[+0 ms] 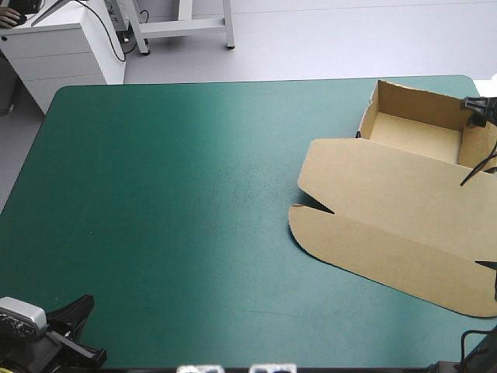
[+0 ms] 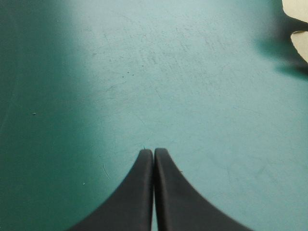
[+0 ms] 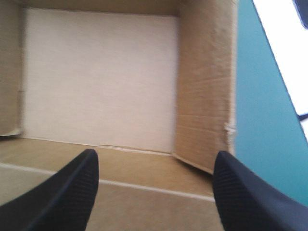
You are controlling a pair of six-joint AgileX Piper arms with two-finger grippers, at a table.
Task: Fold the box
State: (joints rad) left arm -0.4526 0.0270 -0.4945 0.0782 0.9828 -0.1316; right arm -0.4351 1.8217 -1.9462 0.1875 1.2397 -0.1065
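From above, the box (image 1: 388, 210) sits at the right side of the teal-green cover (image 1: 178, 194), walls up, lid flat. Left wrist: the left gripper (image 2: 153, 151) is clenched over the cover. Right wrist: the right gripper (image 3: 154, 161) has its 2 fingers spread wide above the box.

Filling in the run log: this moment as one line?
box: open tray, lid flat | right gripper: open, aimed into tray | left gripper: shut, over teal-green cover

Box (image 1: 404, 210): I can read no print, label, brand or number on its brown board in any of my views.
Teal-green cover (image 1: 178, 202): I can read no text or sign on it either.
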